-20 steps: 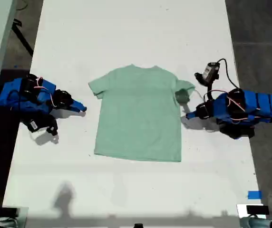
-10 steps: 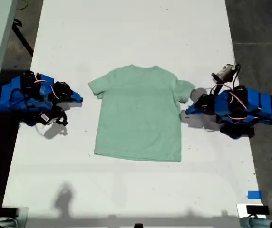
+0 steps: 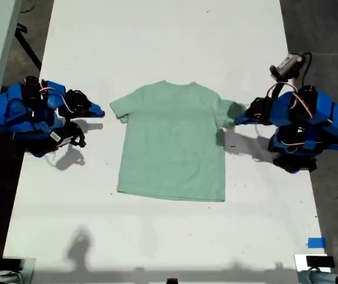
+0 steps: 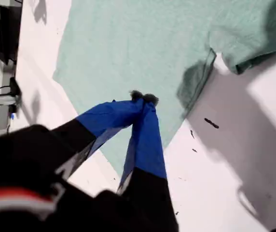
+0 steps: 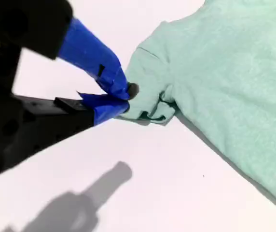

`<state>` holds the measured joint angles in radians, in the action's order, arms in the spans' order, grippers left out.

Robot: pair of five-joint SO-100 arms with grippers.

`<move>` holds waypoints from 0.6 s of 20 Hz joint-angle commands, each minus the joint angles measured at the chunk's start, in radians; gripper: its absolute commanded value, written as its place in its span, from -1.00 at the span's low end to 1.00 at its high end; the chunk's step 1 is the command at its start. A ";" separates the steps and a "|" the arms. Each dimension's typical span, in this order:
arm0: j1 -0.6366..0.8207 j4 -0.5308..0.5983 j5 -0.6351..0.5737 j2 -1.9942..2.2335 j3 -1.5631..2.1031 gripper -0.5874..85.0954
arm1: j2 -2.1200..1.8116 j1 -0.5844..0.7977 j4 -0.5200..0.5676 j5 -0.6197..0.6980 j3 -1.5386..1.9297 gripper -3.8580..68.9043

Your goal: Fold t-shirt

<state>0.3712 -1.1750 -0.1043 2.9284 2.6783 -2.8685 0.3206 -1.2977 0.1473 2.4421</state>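
The pale mint-green t-shirt (image 3: 172, 142) lies flat on the white table (image 3: 157, 47), collar toward the exterior view's top. My first gripper (image 3: 239, 118) comes in from the exterior view's right. It is shut, empty and raised over the nearby sleeve (image 3: 228, 110). In its wrist view the gripper (image 4: 143, 98) hangs above the t-shirt (image 4: 128, 43), its shadow falling by the sleeve (image 4: 249, 34). My second gripper (image 3: 100, 111) reaches in from the exterior view's left. It is shut, its tips (image 5: 123, 99) at the edge of the bunched other sleeve (image 5: 150, 104); no cloth shows between the jaws.
Dark floor borders the table on both sides of the exterior view. A small camera on a cable (image 3: 288, 63) rides above the first arm. Blue tape (image 3: 316, 242) marks the table near the exterior view's lower right. Small black specks (image 4: 210, 123) lie beside the t-shirt.
Both grippers have moved toward the exterior view's top, up to sleeve level. The first arm has lifted, and the sleeve near it, folded over a second ago, lies flat.
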 commanded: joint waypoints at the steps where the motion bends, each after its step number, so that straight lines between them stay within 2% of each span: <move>1: 0.005 0.075 -0.025 -0.149 -0.141 -0.99 | 0.149 0.087 -0.101 0.103 -0.227 -0.92; 7: 0.051 0.035 -0.078 -0.319 -0.327 -0.99 | 0.354 0.262 -0.270 0.291 -0.494 -0.92; 12: 0.101 -0.044 -0.124 -0.373 -0.451 -0.99 | 0.436 0.350 -0.308 0.408 -0.594 -0.92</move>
<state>0.4433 -1.1934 -0.2117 2.5617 2.3102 -2.4513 0.6412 -1.5969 0.5108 1.9267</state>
